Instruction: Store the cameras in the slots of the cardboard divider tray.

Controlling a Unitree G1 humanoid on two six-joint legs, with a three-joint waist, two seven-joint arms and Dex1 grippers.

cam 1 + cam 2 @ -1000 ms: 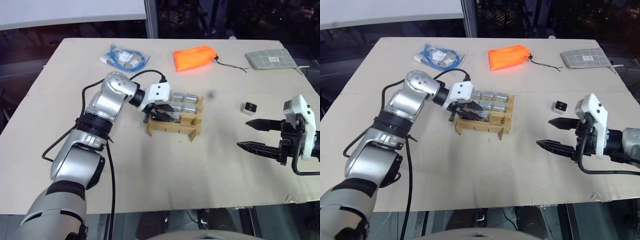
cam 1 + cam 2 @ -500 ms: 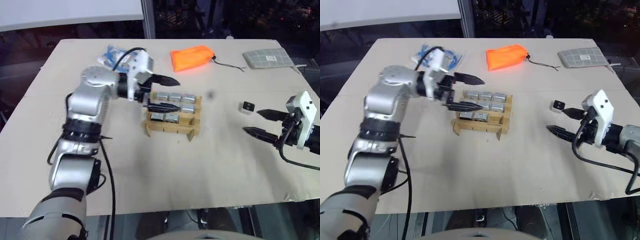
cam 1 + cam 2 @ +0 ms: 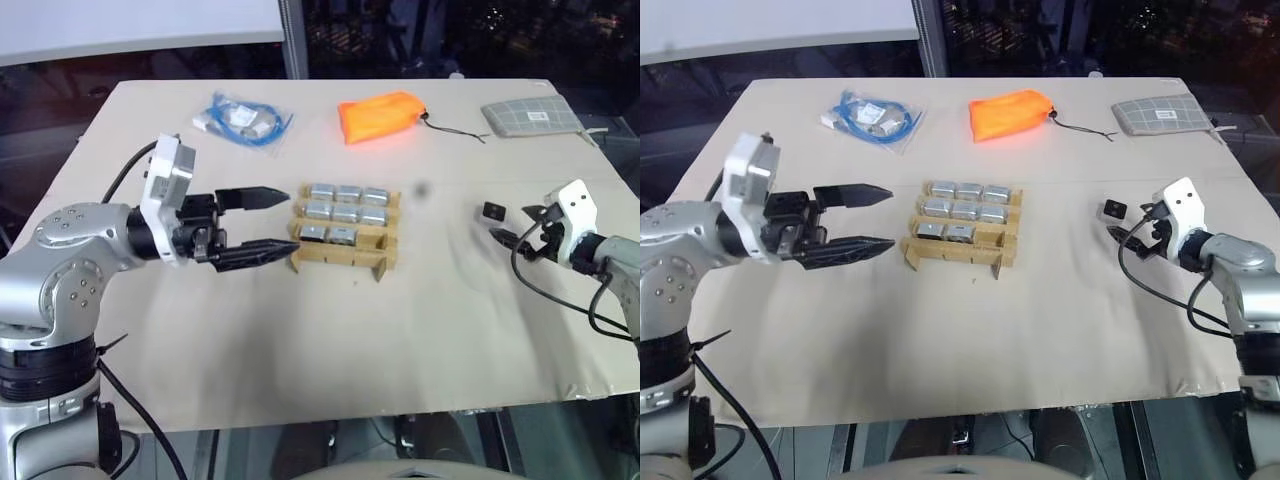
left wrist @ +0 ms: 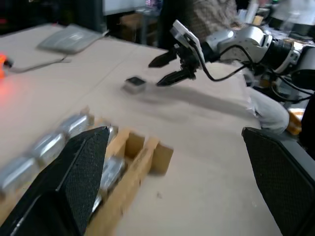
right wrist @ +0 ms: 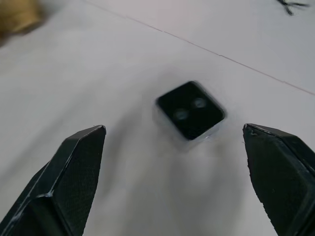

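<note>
Beige tabletop (image 3: pixel 300 330) with dark surroundings behind its far edge.

Left gripper (image 3: pixel 268 222): fingers spread wide, nothing between them, pointing level toward the cardboard divider tray (image 3: pixel 345 252). The tray sits just past its fingertips, not touching. Eight cameras (image 3: pixel 346 205) are seated in the tray: three in the row farthest from the robot, three in the middle row, two in the near row. The near-row slot farthest from the left gripper is open. In the left wrist view the tray's near corner lies between the two spread fingers (image 4: pixel 74 182).

Right gripper (image 3: pixel 522 226): fingers apart, holding nothing. The loose camera (image 3: pixel 495 211) lies on the table just ahead of its fingertips, dark face up. In the right wrist view this camera (image 5: pixel 190 114) lies centred between the open fingers (image 5: pixel 74 167), slightly beyond the tips, with no contact visible. It is well apart from the tray, on the tray's side away from the left gripper.

Far side of the table, beyond both grippers: blue cable bag (image 3: pixel 243 118), orange pouch (image 3: pixel 385 114), grey pouch (image 3: pixel 532 117).
</note>
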